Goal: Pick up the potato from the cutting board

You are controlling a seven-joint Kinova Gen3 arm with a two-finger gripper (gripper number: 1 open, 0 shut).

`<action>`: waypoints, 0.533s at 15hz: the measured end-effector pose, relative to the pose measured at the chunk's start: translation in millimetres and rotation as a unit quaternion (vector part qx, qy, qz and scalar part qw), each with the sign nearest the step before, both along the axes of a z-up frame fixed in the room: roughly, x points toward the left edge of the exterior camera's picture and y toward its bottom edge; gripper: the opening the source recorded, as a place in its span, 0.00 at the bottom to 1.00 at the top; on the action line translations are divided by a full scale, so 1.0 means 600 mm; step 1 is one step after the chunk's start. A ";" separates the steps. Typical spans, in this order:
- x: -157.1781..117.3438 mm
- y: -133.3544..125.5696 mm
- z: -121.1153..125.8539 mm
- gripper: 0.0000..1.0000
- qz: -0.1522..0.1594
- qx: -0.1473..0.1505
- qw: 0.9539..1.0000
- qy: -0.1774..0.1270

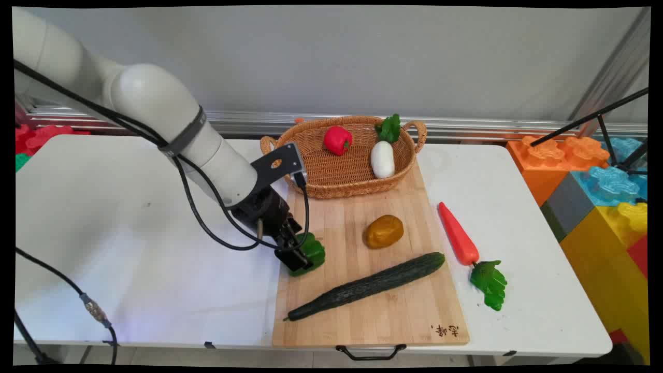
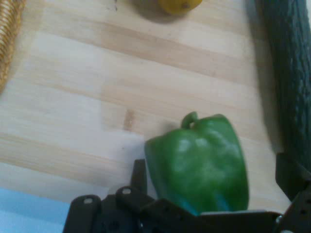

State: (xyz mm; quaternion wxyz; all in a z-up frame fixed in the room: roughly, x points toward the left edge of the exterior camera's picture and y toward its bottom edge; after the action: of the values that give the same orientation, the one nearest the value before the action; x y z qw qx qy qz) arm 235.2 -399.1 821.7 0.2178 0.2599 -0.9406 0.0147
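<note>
Straddling green pepper point(image 2: 199, 162) w/ open hand point(image 2: 214, 191).

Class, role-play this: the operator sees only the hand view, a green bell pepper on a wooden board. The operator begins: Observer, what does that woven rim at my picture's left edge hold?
Observer: The oval wicker basket holds a red bell pepper and a white radish with green leaves.
Operator: Anything off the board?
Observer: An orange carrot with green leaves lies on the white table, beyond the wooden cutting board's right edge in the main view.
Operator: That dark green thing?
Observer: A dark green cucumber, lying diagonally across the board.
</note>
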 end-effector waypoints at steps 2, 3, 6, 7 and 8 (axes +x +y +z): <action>0.001 -0.001 0.017 1.00 -0.002 0.000 1.000 0.001; 0.002 -0.002 0.029 1.00 -0.002 -0.001 1.000 0.002; 0.003 -0.011 0.070 1.00 -0.003 -0.004 1.000 0.005; 0.002 -0.016 0.086 1.00 -0.001 -0.004 1.000 0.007; 0.000 -0.020 0.097 1.00 0.000 -0.004 1.000 0.009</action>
State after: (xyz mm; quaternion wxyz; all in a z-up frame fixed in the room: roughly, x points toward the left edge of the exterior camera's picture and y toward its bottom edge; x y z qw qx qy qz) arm 235.3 -410.8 880.0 0.2272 0.2595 -0.9385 0.0159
